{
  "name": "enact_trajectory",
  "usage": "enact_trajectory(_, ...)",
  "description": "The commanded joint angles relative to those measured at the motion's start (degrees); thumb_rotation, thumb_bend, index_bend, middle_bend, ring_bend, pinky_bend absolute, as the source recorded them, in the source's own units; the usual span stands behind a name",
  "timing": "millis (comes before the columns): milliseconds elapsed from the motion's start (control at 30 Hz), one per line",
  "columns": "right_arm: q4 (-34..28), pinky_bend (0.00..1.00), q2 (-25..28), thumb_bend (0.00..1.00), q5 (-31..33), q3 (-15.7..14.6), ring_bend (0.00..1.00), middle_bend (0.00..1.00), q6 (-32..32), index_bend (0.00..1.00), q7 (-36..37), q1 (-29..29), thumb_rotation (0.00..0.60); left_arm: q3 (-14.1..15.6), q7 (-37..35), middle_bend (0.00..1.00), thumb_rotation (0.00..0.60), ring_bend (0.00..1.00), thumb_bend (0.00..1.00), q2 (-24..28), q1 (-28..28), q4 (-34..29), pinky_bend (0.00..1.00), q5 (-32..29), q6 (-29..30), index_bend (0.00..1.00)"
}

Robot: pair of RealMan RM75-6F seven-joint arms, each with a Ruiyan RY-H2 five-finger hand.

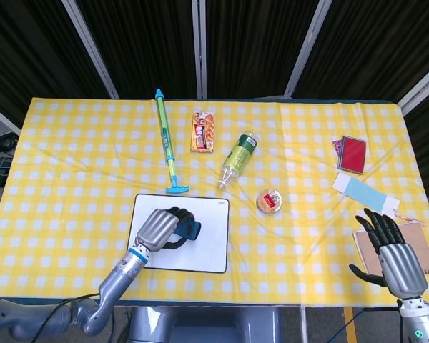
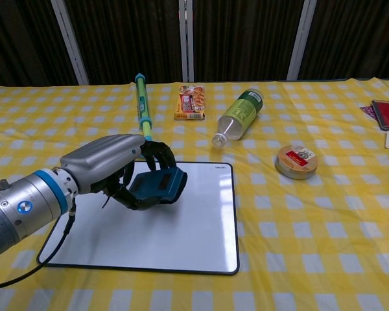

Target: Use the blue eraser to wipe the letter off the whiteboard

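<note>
My left hand (image 1: 159,229) (image 2: 110,167) grips the blue eraser (image 1: 189,230) (image 2: 157,184) over the left half of the whiteboard (image 1: 211,246) (image 2: 181,233). The hand and eraser cover the spot where the black letter was drawn; only a short black stroke (image 2: 106,202) peeks out below the wrist in the chest view. Whether the eraser touches the board I cannot tell. My right hand (image 1: 393,246) hangs with its fingers spread and nothing in it at the table's front right corner, seen only in the head view.
Behind the board lie a green-blue pump toy (image 1: 166,143) (image 2: 142,110), a snack pack (image 1: 204,131) (image 2: 192,102), a green bottle (image 1: 238,159) (image 2: 238,116) and a round tin (image 1: 269,201) (image 2: 297,161). A red card box (image 1: 352,153) and a blue slip (image 1: 365,191) lie far right.
</note>
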Motion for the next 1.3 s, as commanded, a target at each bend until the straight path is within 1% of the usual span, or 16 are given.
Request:
enact_trajectory(33, 0.0, 0.0, 0.07, 0.05, -0.1, -0.01, 0.0, 0.0, 0.12, 0.13, 0.21, -0.04, 0.6, -0.33, -1.07, 0.63, 0.6, 0.56, 0.62, -0.99, 0.16, 1.84, 0.56, -0.13, -0.89, 0.83)
enact_trajectory(200, 0.06, 0.0, 0.05, 0.05, -0.24, -0.11, 0.0, 0.0, 0.05, 0.13, 0.19, -0.03, 0.6, -0.13, -2.77, 0.63, 0.6, 0.56, 0.63, -1.14, 0.86, 5.28, 0.56, -0.32, -1.98, 0.83)
enact_trajectory(300, 0.04, 0.0, -0.02, 0.05, -0.33, -0.11, 0.0, 0.0, 0.11, 0.13, 0.05, -0.04, 0.6, 0.23, -2.73, 0.63, 0.6, 0.56, 0.63, -0.51, 1.18, 7.24, 0.56, 0.54, -1.71, 0.83)
enact_trajectory(400, 0.04, 0.0, -0.14, 0.05, -0.42, -0.21, 0.0, 0.0, -0.08, 0.13, -0.33, -0.01, 0.6, 0.32, -4.19, 0.63, 0.6, 0.56, 0.63, 0.66, 1.83, 8.46, 0.56, 1.2, -1.25, 0.83)
enact_trajectory(600, -0.13, 0.0, -0.39, 0.05, -0.6, -0.34, 0.0, 0.0, -0.22, 0.13, -1.11, 0.0, 0.6, 0.14, -7.09, 0.63, 0.6, 0.56, 0.62, 3.49, 2.83, 10.08, 0.56, 2.33, -0.61, 0.83)
enact_trajectory(767, -0.23, 0.0, -0.47, 0.05, -0.66, -0.34, 0.0, 0.0, -0.15, 0.13, -1.43, -0.04, 0.6, -0.79, -9.67, 0.63, 0.6, 0.56, 0.62, 4.96, 3.25, 9.61, 0.56, 2.74, -0.05, 0.83)
enact_trajectory(833, -0.31, 0.0, -0.48, 0.05, -0.67, -0.35, 0.0, 0.0, -0.1, 0.13, -1.61, -0.08, 0.6, -1.26, -11.47, 0.63, 0.6, 0.56, 0.62, 4.77, 3.18, 7.91, 0.56, 3.5, 0.38, 0.83)
enact_trajectory(1067, -0.37, 0.0, -0.3, 0.05, -0.47, -0.23, 0.0, 0.0, 0.06, 0.13, -1.26, -0.17, 0.6, -0.87, -11.99, 0.63, 0.6, 0.56, 0.62, 3.04, 3.05, 6.26, 0.56, 5.16, 0.39, 0.83)
enact_trajectory(1167, -0.37, 0.0, -0.15, 0.05, -0.37, -0.18, 0.0, 0.0, 0.13, 0.13, -0.91, -0.2, 0.6, -0.61, -11.92, 0.63, 0.6, 0.56, 0.63, 1.27, 3.07, 6.21, 0.56, 5.74, 0.3, 0.83)
enact_trajectory(1300, -0.31, 0.0, -0.04, 0.05, -0.36, -0.13, 0.0, 0.0, 0.23, 0.13, -0.59, -0.23, 0.6, 0.15, -13.7, 0.63, 0.6, 0.56, 0.63, -1.4, 2.96, 6.13, 0.56, 6.71, -0.63, 0.83)
